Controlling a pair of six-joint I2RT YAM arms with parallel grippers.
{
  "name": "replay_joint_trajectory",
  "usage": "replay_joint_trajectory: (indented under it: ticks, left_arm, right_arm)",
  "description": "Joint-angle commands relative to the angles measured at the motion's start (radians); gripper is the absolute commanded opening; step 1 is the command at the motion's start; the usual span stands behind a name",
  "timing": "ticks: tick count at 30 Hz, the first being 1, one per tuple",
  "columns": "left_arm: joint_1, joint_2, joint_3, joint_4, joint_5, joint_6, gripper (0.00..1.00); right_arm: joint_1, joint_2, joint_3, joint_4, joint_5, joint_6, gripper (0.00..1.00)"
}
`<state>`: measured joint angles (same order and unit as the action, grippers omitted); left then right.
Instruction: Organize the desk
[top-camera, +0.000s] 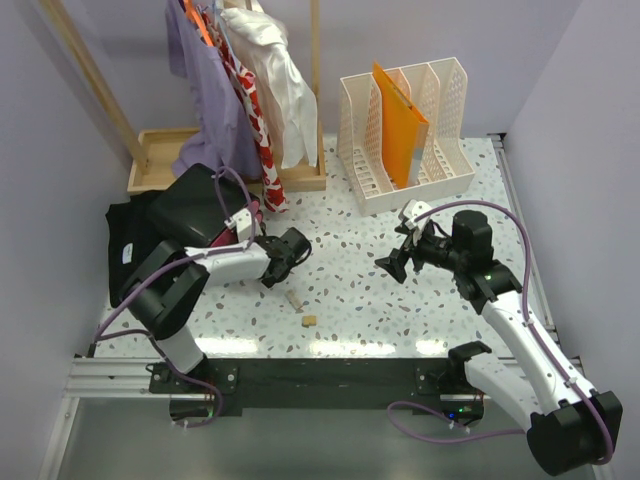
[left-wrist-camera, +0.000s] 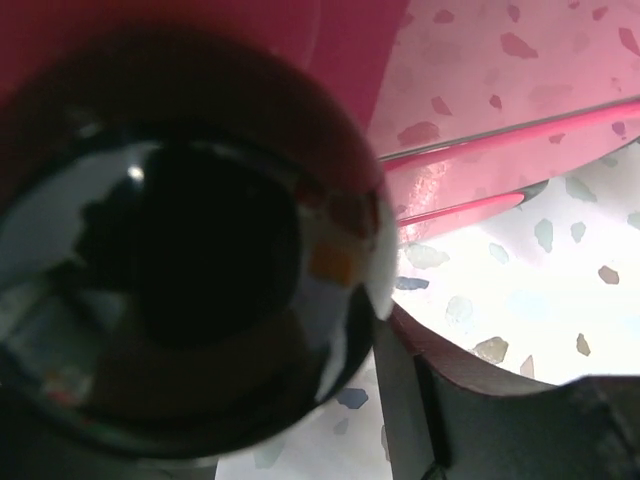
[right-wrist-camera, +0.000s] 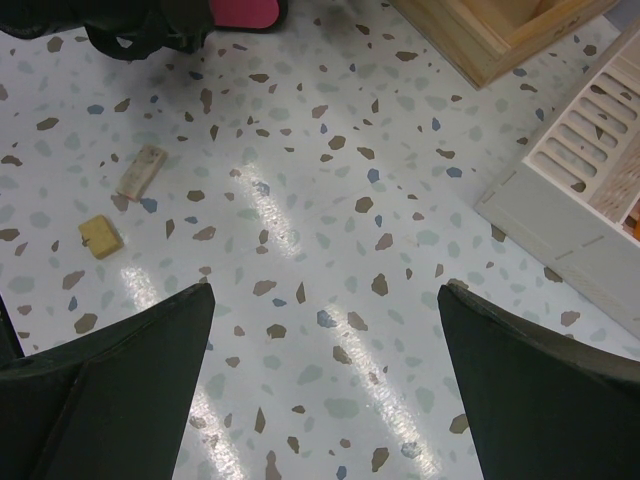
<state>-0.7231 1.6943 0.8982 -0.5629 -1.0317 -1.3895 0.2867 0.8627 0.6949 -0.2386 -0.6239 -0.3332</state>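
The desk (top-camera: 350, 290) is a white speckled tabletop. My left gripper (top-camera: 292, 250) lies low over its left middle. In the left wrist view a glossy dark round part of a large black and pink object fills the frame and rests against my one visible finger (left-wrist-camera: 410, 400); the other finger is hidden. My right gripper (top-camera: 398, 262) is open and empty above the desk's middle right, with its fingers spread wide in the right wrist view (right-wrist-camera: 327, 295). A small pale stick (top-camera: 292, 300) and a tan cube (top-camera: 309, 320) lie between the arms.
A white file organiser (top-camera: 440, 170) with an orange folder (top-camera: 400, 125) stands at the back right. A clothes rack with hanging garments (top-camera: 250, 80) and a wooden tray (top-camera: 150, 165) are at the back left. A black bag (top-camera: 165, 215) lies at the left.
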Motion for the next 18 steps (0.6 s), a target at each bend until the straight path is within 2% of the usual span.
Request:
replay_joint_trajectory:
  ticks: [1,5,8,9,12,18]
  left_arm:
    - [0.004,0.028,0.045,-0.057,-0.088,-0.092,0.59]
    - [0.004,0.054,0.073,-0.091,-0.113,-0.111,0.53]
    - [0.004,0.057,0.082,-0.104,-0.120,-0.114,0.40]
    - [0.004,0.057,0.081,-0.104,-0.119,-0.112,0.33]
    - [-0.002,0.035,0.079,-0.121,-0.102,-0.120,0.21]
    - [-0.117,0.004,0.100,-0.182,-0.085,-0.155,0.19]
  right_arm:
    - [-0.004,-0.019,0.000,0.025,-0.022,-0.009,0.99]
    - [-0.004,-0.017,-0.001,0.025,-0.022,-0.009,0.99]
    - [-0.004,-0.017,-0.001,0.025,-0.020,-0.009,0.99]
    - [-0.004,-0.016,0.000,0.024,-0.019,-0.009,0.99]
    - [-0.003,-0.016,-0.001,0.025,-0.019,-0.009,0.99]
    - [-0.004,-0.016,0.000,0.025,-0.020,-0.009,0.99]
